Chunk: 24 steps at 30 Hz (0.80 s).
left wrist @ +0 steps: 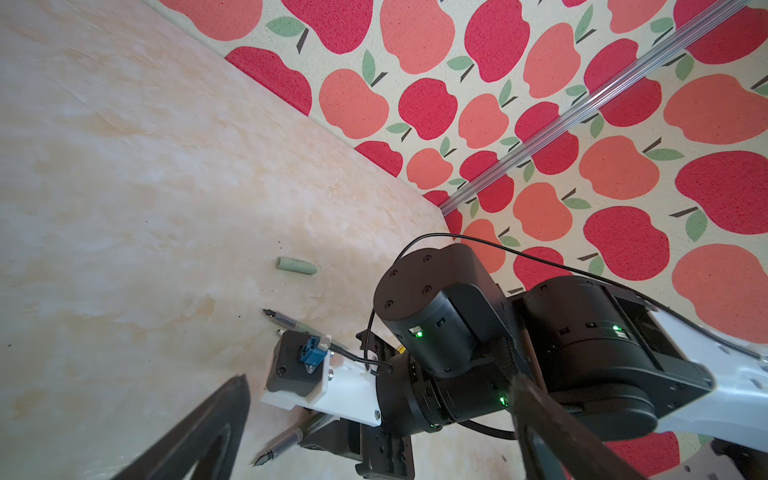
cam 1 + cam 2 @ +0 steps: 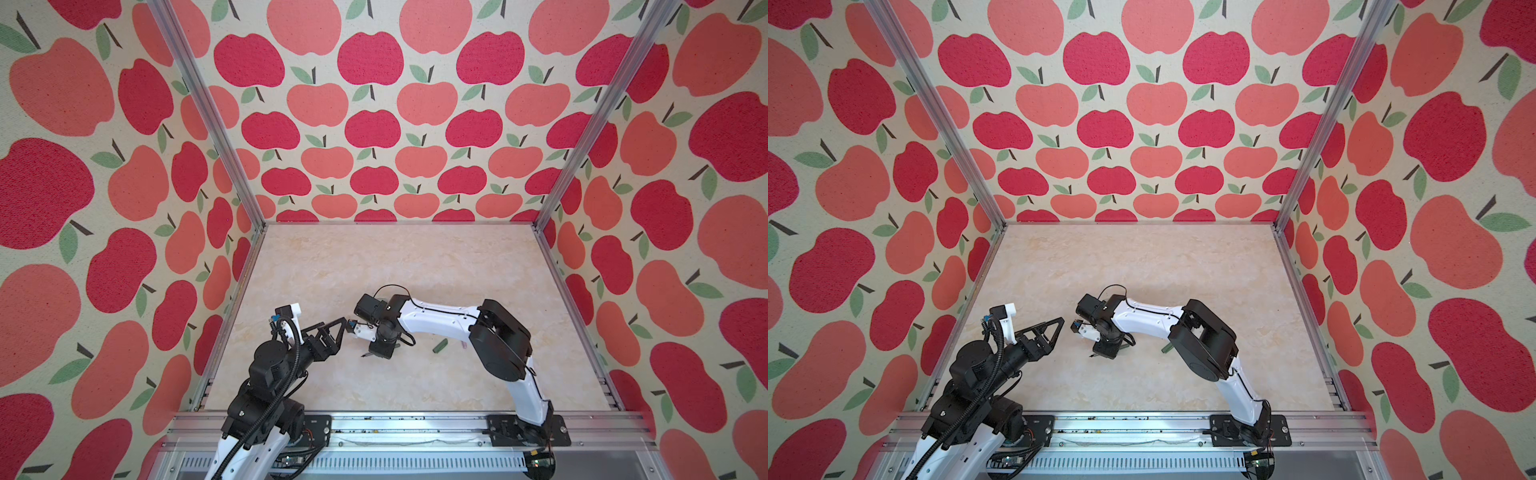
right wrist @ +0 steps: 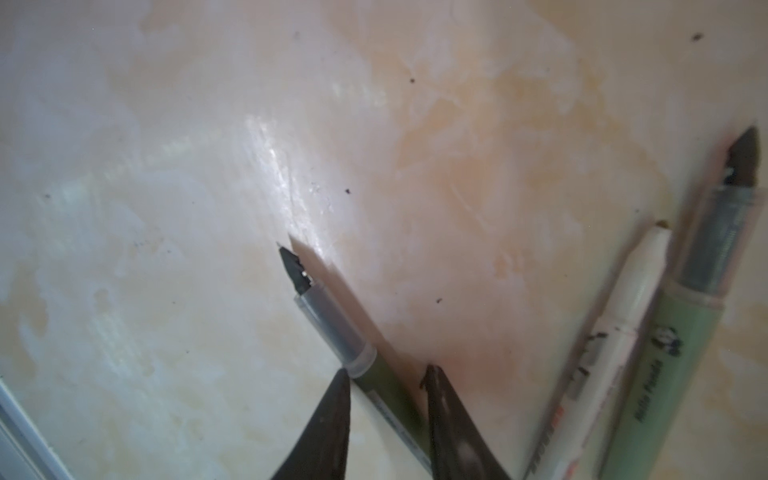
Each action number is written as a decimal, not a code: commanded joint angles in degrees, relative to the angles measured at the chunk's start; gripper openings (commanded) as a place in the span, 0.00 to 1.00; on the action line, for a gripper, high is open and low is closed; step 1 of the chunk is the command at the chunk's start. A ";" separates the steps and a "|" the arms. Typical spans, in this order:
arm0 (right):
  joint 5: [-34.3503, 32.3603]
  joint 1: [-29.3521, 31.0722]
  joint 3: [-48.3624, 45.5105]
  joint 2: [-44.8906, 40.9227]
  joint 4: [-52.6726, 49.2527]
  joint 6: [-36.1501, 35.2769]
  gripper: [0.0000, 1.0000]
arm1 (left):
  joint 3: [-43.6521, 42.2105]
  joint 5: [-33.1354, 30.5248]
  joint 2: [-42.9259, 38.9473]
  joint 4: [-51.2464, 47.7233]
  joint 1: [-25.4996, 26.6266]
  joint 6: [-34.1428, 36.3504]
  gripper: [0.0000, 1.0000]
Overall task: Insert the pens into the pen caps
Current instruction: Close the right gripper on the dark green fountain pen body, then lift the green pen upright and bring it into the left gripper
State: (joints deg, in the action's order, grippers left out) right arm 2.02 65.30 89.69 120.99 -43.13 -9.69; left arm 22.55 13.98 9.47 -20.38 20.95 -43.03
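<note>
top views: left pincer (image 2: 338, 336) raised, black triangular lattice fingers spread wide, nothing between them, tips near the right pincer's wrist. right pincer (image 2: 376, 353) down at the cream marbled table (image 2: 374, 270). the dark nib of the dark green pen (image 2: 365, 355) pokes out from under it toward the left pincer's side. dark green cap (image 2: 439, 345), a short stubby tube, lies flat and slanted, well to the right of the right pincer past the white forearm; seen in both top views. left wrist view: left pincer's fingers (image 1: 199, 432) black, blurred, far apart. pale green cap (image 1: 296, 266), a matte cylinder, lies flat beyond the right pincer, apart from it. pale green pen (image 1: 286, 321) shows a grey section and dark nib beside the right pincer. right wrist view: right pincer (image 3: 386, 374), dark tapered fingers, narrowly apart astride the dark green pen (image 3: 332, 328). one finger touches the barrel and the other tip shows a gap; clamped or not, cannot tell. the pen's long axis slants between the fingers, nib out past the fingertips; clear collar, grey section, olive barrel. beside this pincer, apart from it, lie the white pen (image 3: 623, 316) with a brown tip and the pale green pen (image 3: 685, 332) with a panda print. they lie side by side, nibs pointing outward likewise.
</note>
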 commanded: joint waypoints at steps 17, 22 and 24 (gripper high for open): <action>3.21 -0.66 -0.45 0.39 1.79 5.64 0.06 | 1.64 1.20 3.07 3.22 -0.65 0.55 0.99; 10.34 -4.49 -4.42 -7.59 8.79 14.21 0.06 | 2.74 4.44 4.90 4.67 -0.65 2.69 0.99; 13.74 -6.46 -7.27 -11.42 13.10 18.19 0.05 | 3.33 6.62 6.32 5.87 -0.73 3.48 0.99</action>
State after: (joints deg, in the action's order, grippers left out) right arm 9.30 61.52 84.73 116.33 -36.27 0.89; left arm 23.64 16.93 14.63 -17.89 20.62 -41.89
